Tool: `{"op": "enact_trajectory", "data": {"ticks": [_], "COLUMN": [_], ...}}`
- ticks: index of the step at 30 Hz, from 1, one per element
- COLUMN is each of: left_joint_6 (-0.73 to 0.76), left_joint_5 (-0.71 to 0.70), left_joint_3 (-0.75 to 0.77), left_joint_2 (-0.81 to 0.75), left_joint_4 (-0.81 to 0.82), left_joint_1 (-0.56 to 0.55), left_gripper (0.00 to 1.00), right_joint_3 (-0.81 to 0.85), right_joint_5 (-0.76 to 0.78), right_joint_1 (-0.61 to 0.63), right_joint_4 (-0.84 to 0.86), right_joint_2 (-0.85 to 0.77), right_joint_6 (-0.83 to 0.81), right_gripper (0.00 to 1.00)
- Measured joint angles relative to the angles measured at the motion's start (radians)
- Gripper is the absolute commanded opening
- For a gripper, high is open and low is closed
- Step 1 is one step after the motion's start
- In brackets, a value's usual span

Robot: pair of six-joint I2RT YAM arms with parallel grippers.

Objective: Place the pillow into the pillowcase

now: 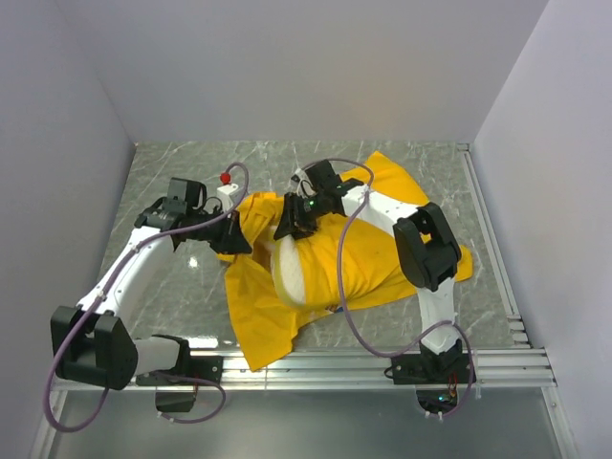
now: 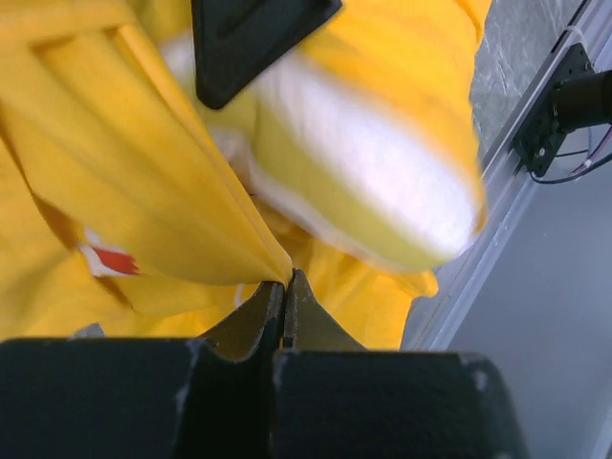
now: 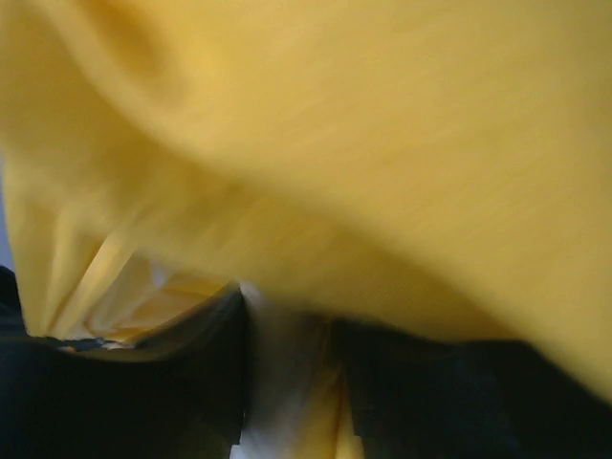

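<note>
The bright yellow pillowcase (image 1: 373, 253) lies crumpled across the middle of the table. The cream-white pillow (image 1: 290, 271) sticks out of its left opening; the rest is hidden inside. My left gripper (image 1: 232, 245) is shut on the case's edge at the opening. In the left wrist view, yellow pillowcase (image 2: 143, 191) fabric runs into the closed left gripper (image 2: 286, 283), and the pillow (image 2: 382, 182) shows beyond it. My right gripper (image 1: 290, 228) sits at the opening above the pillow. Its view is blurred, with the pillowcase (image 3: 382, 143) draped over it. The right gripper (image 3: 287, 320) has its jaws apart, pale pillow (image 3: 277, 382) between them.
A small white box with a red knob (image 1: 227, 185) stands just behind the left gripper. A metal rail (image 1: 382, 360) runs along the near table edge, with the arm bases on it. White walls close in the left, back and right.
</note>
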Motion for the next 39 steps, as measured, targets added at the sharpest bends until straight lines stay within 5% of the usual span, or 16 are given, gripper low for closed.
{"op": "enact_trajectory", "data": {"ticks": [5,13,20,26,33,39], "left_joint_6": [-0.047,-0.140,-0.213,-0.255,-0.270,-0.276], "left_joint_5": [0.010,0.029,0.061,0.069,0.069,0.069], "left_joint_3": [0.003,0.003,0.002,0.002,0.002,0.002], "left_joint_2": [0.063,0.126,0.143,0.159,0.161,0.161], "left_joint_4": [0.020,0.087,0.127,0.138,0.138,0.130], "left_joint_1": [-0.001,0.003,0.035,0.050,0.050,0.050], "left_gripper": [0.00,0.00,0.00,0.00,0.00,0.00], "right_joint_3": [0.018,-0.029,-0.456,-0.545,-0.436,-0.383], "right_joint_5": [-0.044,0.009,0.303,0.596,0.856,0.977], "right_joint_1": [-0.008,-0.002,0.303,0.472,0.667,0.697], "right_joint_4": [-0.090,-0.351,-0.183,-0.029,0.062,0.067], "right_joint_2": [-0.039,-0.369,-0.681,-0.651,-0.558,-0.385], "right_joint_6": [-0.155,-0.551,-0.674,-0.668,-0.650,-0.650], "right_gripper": [0.95,0.97,1.00,1.00,1.00,0.99]}}
